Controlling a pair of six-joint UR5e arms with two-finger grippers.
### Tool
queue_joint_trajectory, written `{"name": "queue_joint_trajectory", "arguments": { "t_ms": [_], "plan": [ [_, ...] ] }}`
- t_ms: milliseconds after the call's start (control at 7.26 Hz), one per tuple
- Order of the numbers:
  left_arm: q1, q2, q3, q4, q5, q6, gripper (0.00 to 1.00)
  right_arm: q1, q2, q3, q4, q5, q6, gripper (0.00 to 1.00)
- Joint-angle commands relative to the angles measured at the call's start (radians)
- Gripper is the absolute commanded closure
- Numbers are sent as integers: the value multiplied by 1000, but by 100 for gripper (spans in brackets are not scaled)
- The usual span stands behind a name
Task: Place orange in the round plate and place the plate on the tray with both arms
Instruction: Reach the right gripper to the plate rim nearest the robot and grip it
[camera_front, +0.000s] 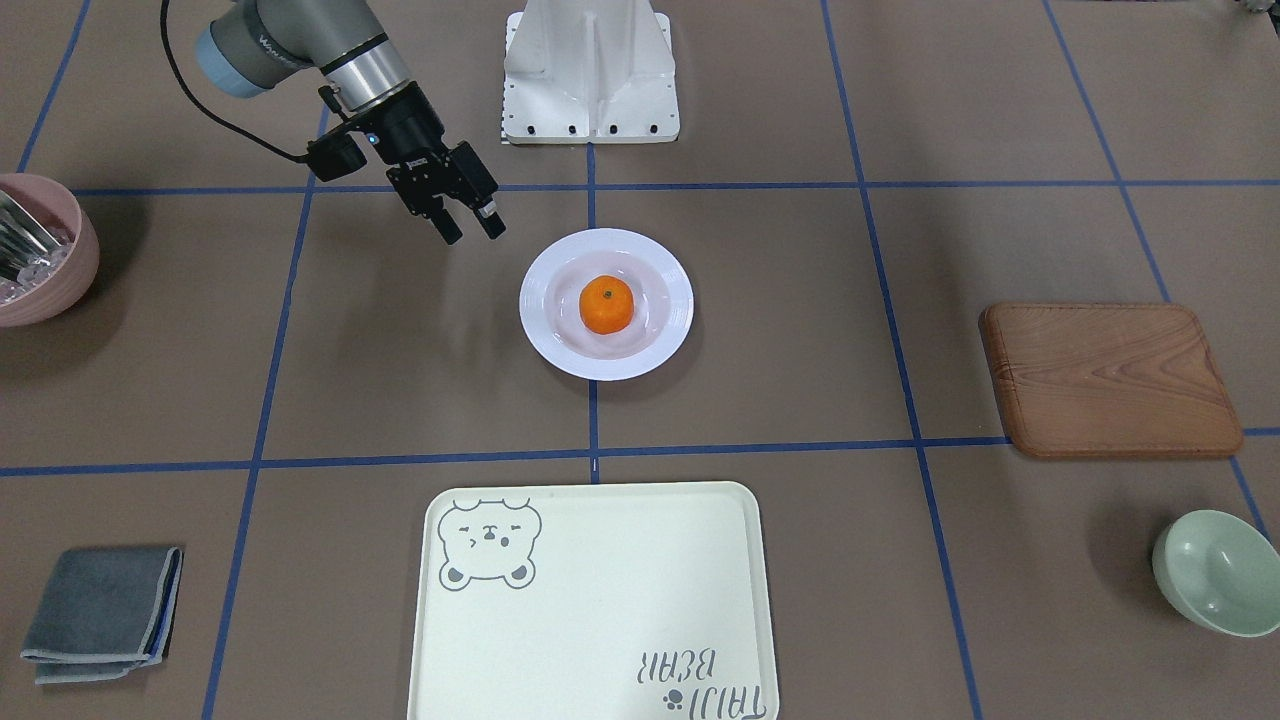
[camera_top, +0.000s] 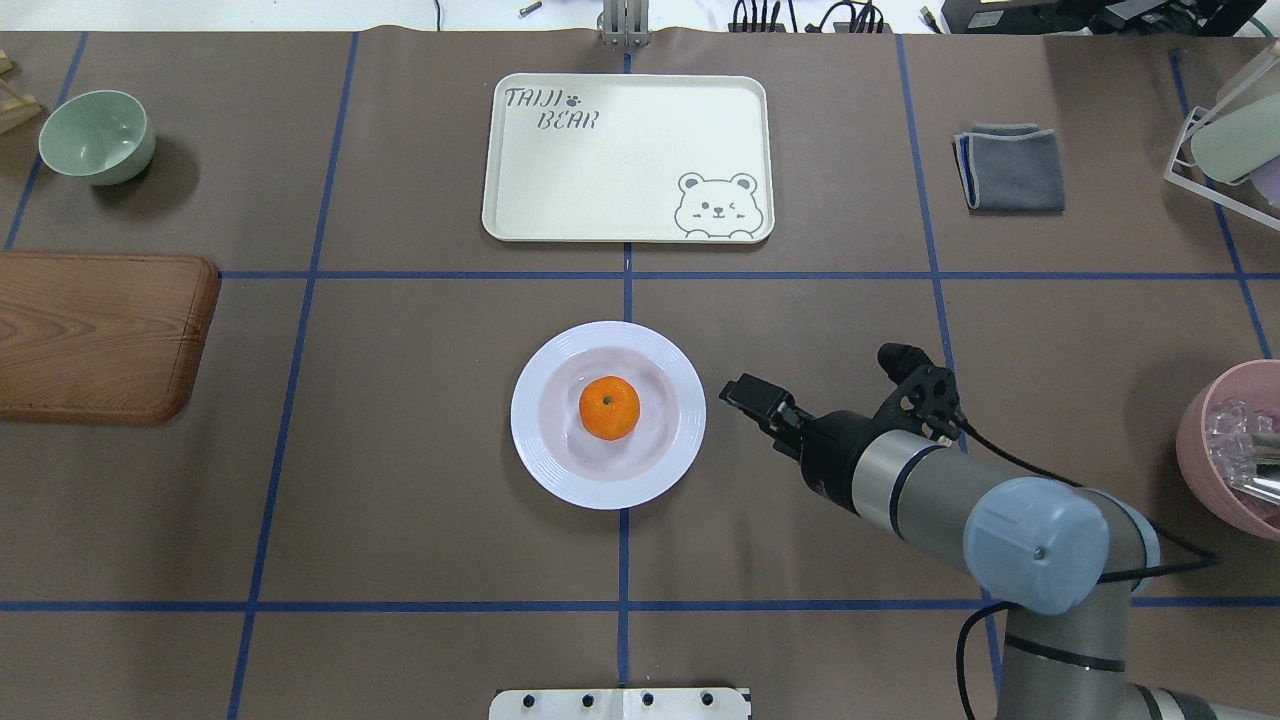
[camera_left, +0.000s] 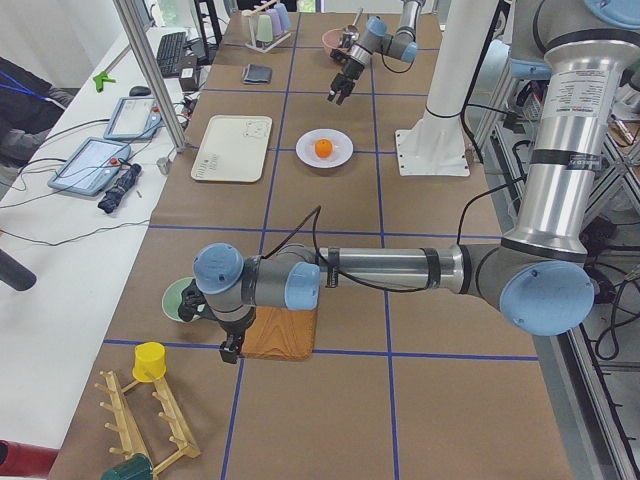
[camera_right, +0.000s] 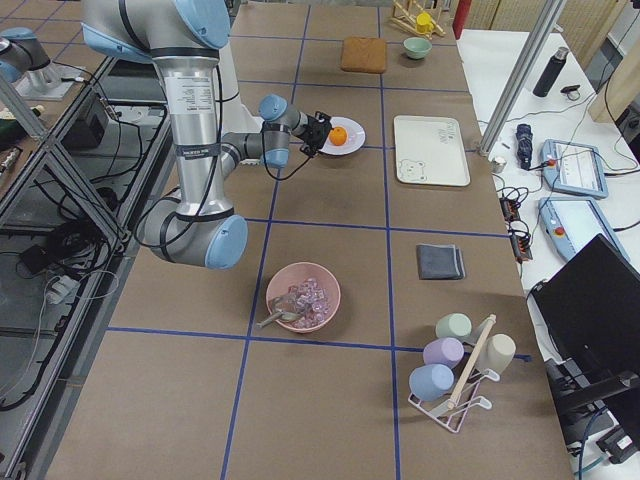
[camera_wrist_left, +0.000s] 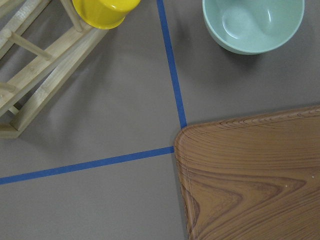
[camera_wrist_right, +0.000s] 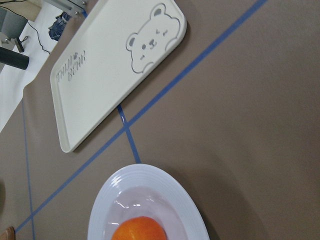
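- Orange (camera_top: 609, 407): small, bright, tiny green stem dot facing up; sits in the centre of the round plate (camera_top: 528, 415).
- Round plate: glossy white, deep well, wide ridged rim; rests on the brown table.
- Tray (camera_top: 620, 170): at the plate's 12 o'clock in the overhead view, well apart from it.
- Right gripper (camera_front: 472, 233): fingers spread, empty, near the rim at 3 o'clock.
- Left gripper (camera_left: 232, 350): by the wooden board (camera_wrist_left: 250, 180) corner; cannot tell its fingers' state.

"TAIJI BEAR" on the tray (camera_top: 620, 170)
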Motion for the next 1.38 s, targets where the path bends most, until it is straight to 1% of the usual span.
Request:
{"name": "queue_joint_trajectory", "arguments": {
  "t_ms": [0, 138, 275, 413, 551, 689, 826, 964, 1240],
  "plan": [
    [-1, 31, -3, -8, -2, 0, 0, -63, 73, -88, -4, -24, 135, 5],
    [-1, 39, 0, -44, -2, -3, 0, -96, 113, -137, -4, -84, 146, 5],
    [-1, 52, -3, -49, -2, -3, 0, -122, 128, -150, -5, -124, 148, 6],
    [-3, 54, -3, -56, -2, -3, 0, -130, 131, -168, -5, -138, 149, 9],
    [-3, 59, -2, -69, -2, -3, 0, -130, 154, -188, -5, -138, 151, 15],
    [-3, 65, -3, -69, -2, -3, 0, -129, 176, -214, -5, -138, 152, 28],
    [-3, 65, -3, -69, -2, -3, 0, -126, 179, -217, -5, -138, 152, 34],
    [-3, 65, -2, -69, -2, -3, 0, -117, 179, -219, -5, -138, 151, 42],
    [-3, 69, -3, -71, -2, -3, 0, -95, 181, -234, -8, -136, 149, 45]
  ]
}}
